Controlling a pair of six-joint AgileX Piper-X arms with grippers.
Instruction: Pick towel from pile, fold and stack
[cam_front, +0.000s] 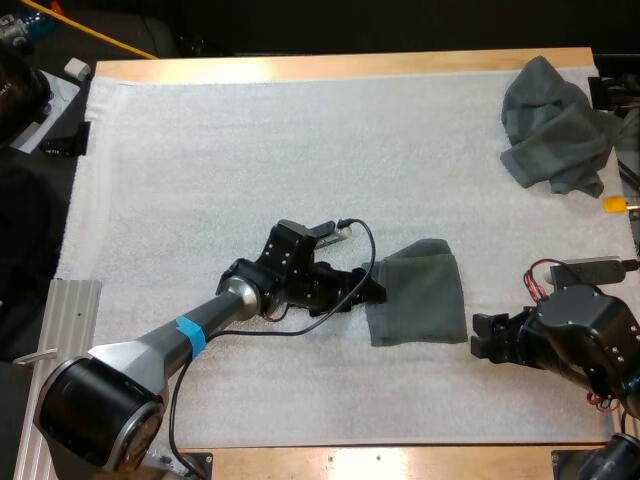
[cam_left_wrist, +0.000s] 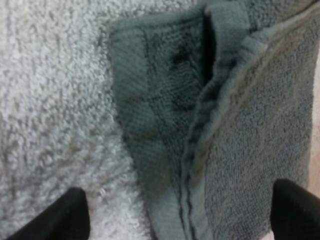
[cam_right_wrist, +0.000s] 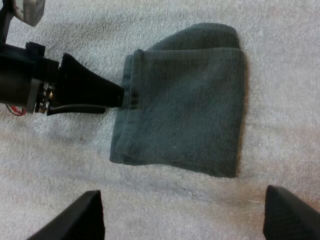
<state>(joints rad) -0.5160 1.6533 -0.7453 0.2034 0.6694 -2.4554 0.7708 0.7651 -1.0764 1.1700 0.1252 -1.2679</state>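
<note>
You have two towels: the folded towel (cam_front: 418, 292), flat and grey-green, lies between your left pincer (cam_front: 368, 293) and right pincer (cam_front: 478, 335), both spread apart. The crumpled towel (cam_front: 555, 125) sits well beyond the right one.

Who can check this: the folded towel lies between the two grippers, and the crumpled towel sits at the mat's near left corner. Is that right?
Not quite. The high view shows the crumpled towel at the far right corner of the mat, not near left. The folded towel does lie between the left gripper and right gripper.
</note>
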